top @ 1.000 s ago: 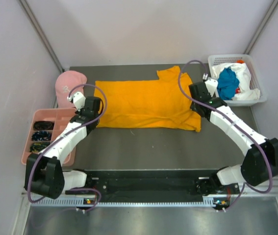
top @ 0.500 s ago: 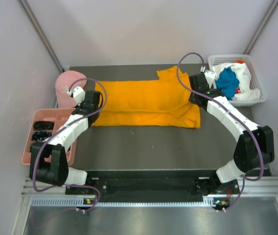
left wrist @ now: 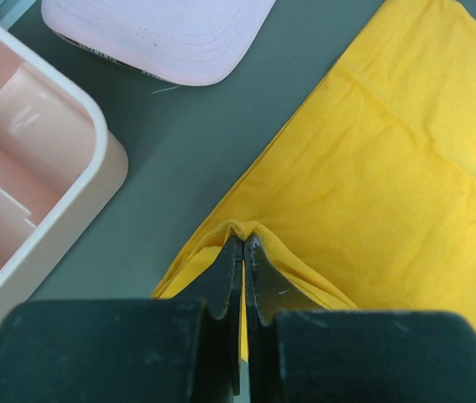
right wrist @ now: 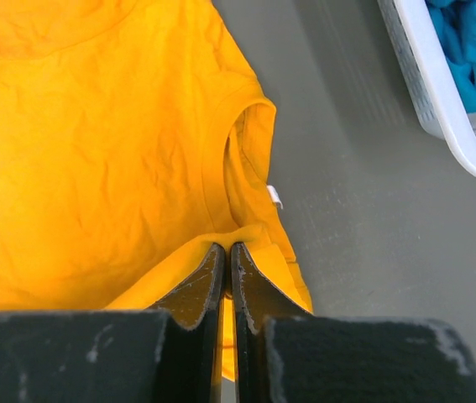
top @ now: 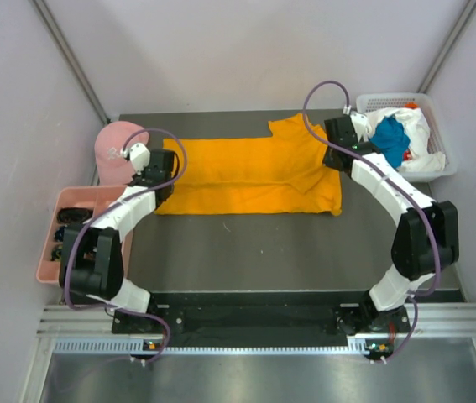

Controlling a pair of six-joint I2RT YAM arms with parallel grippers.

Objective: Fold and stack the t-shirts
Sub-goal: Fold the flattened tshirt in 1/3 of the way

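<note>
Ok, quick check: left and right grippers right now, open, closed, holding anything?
Left gripper: closed, pinching a fold at the edge of the orange t-shirt.
Right gripper: closed, pinching the same t-shirt near a sleeve.

T-shirt (top: 246, 176) between cap (top: 116, 144) and basket (top: 389, 98)

We see the overhead view lit evenly and softly, from no single source we can place; only faint shadows lie under the arms on the table (top: 246, 243); the orange t-shirt (top: 246, 172) is vivid but not blown out; the pale walls carry a lilac cast. In the wrist views the cloth is sharp, while the dark housings below the left gripper (left wrist: 243, 252) and right gripper (right wrist: 227, 256) blur at the bottom edge; a soft glare sits on the pink tray (left wrist: 19, 117); pale streaks of sheen cross the table beside the white basket (right wrist: 439, 92); the cap (left wrist: 154, 34) looks washed out.
</note>
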